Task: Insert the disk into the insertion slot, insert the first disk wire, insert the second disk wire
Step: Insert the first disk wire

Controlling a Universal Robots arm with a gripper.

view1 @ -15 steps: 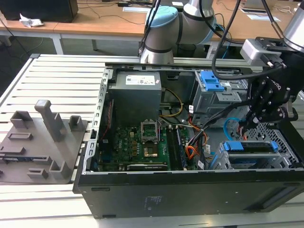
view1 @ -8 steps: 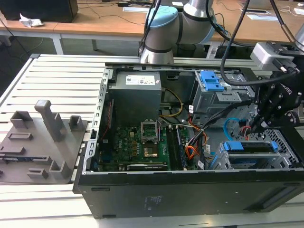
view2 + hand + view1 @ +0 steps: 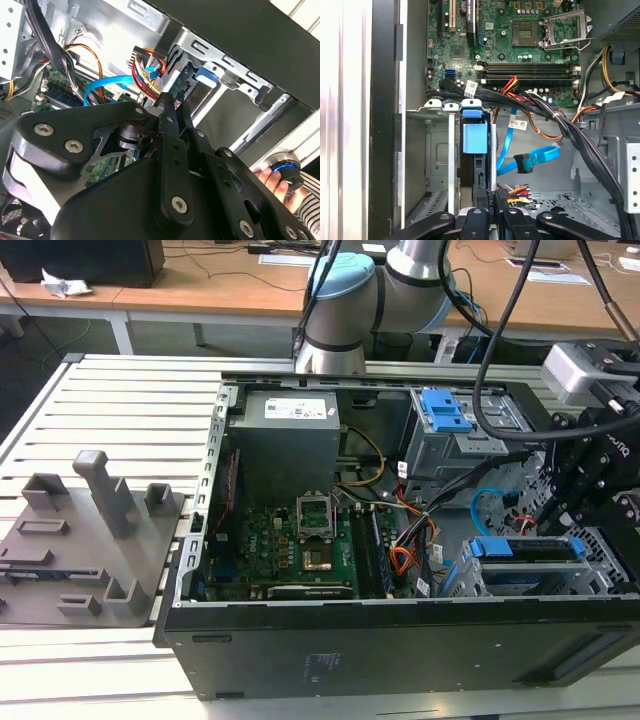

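The disk [image 3: 527,549], with its blue carrier handle [image 3: 474,138], sits inside the insertion slot [image 3: 468,580], the low grey cage near the case's front corner on the exterior view's right. My gripper [image 3: 493,198] hangs right behind the disk's rear end, its fingers [image 3: 170,120] nearly closed. The first disk wire [image 3: 521,190], a red, orange and black bundle, ends in a small black connector right at the fingertips, and the gripper seems shut on it. In the second wrist view the same bundle [image 3: 145,70] runs up to the fingertips.
A light blue cable [image 3: 536,157] with a loose black plug lies beside the cage. Thick black cables [image 3: 570,130] cross above it. The tall grey bay [image 3: 446,412] with blue tabs stands behind. A person's hand [image 3: 276,181] holds a round knob outside the case.
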